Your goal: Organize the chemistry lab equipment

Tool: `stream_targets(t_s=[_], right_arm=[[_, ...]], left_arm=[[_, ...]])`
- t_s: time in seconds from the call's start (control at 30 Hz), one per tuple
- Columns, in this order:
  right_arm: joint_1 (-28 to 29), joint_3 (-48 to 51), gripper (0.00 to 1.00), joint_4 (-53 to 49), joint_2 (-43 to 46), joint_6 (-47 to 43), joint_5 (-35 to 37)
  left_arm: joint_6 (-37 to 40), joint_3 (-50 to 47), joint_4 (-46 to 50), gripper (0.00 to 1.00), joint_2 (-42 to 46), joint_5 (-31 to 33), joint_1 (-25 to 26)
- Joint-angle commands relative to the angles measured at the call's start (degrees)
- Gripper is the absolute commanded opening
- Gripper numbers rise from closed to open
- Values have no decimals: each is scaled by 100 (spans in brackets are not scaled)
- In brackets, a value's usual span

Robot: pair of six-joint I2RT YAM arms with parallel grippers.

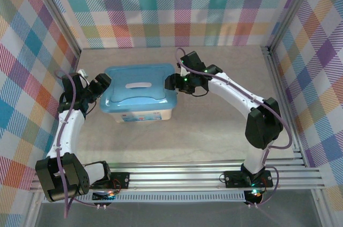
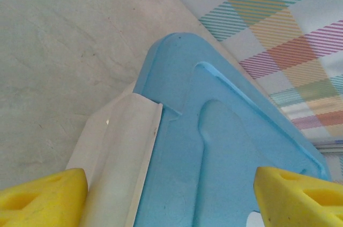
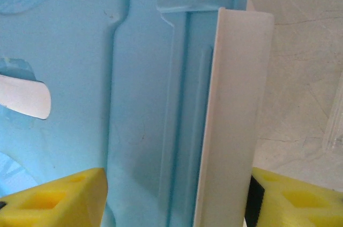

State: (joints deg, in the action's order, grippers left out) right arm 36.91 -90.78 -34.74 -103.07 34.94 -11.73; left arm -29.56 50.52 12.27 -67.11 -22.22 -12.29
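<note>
**A:** How do the jaws of the left gripper (image 2: 171, 200) stand?

**B:** Spread wide, gripping nothing. Its yellow foam pads (image 2: 43, 197) sit on either side of a white plastic latch (image 2: 120, 152) and a corner of the flat blue rectangular plastic lid (image 2: 225, 146).

**A:** And the right gripper (image 3: 177, 200)?

**B:** Parted too, and not clamped. A second white plastic latch (image 3: 233, 120) stands between its pads. One pad is just beside the latch's edge, and the other is well off it, over the lid.

**A:** Further out?

**B:** The lid lies closed on a large translucent plastic box (image 1: 142, 113) on the left half of the grey table (image 1: 214, 130). The left gripper is at the box's left end and the right gripper at its right end.

**A:** Where is the chemistry lab equipment?

**B:** I cannot tell. The box wall is too cloudy to see through. A thin clear edge (image 3: 335, 125) lies on the table at the border of the right wrist view, too cut off to name.
</note>
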Motion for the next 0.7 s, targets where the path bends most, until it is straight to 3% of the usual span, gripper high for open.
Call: stream_targets(t_s=[0.0, 0.37, 0.67], right_arm=[[238, -360, 65, -148, -155, -298, 5], [502, -784, 58, -544, -432, -519, 502], [615, -1061, 46, -746, -583, -605, 760]], left_arm=[[226, 221, 246, 81, -28, -94, 241], [410, 239, 486, 79, -248, 111, 521], [385, 162, 444, 79, -284, 209, 731]])
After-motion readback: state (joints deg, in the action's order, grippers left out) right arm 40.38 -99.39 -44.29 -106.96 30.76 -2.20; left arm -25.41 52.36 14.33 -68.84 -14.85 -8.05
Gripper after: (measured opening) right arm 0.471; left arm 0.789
